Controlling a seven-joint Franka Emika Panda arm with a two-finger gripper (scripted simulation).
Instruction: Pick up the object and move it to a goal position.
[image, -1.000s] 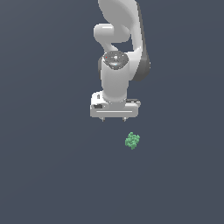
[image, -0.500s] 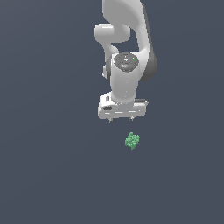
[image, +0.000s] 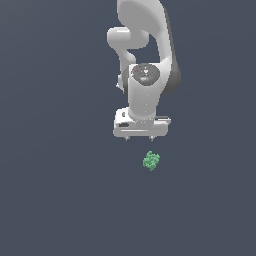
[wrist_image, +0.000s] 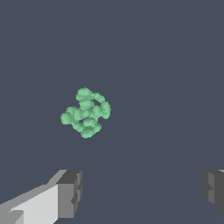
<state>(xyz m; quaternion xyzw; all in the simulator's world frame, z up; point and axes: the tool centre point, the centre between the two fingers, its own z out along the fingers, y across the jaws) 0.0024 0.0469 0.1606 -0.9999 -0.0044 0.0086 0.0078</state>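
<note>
The exterior camera is facing me from afar; my wrist camera is looking down closely, both sharing the green object (image: 151, 161) (wrist_image: 85, 112).

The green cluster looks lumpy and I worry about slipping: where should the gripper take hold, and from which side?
Probably from above, closing across the middle of the green cluster: it is compact, has no handle, and lies free. The gripper is open.
</note>
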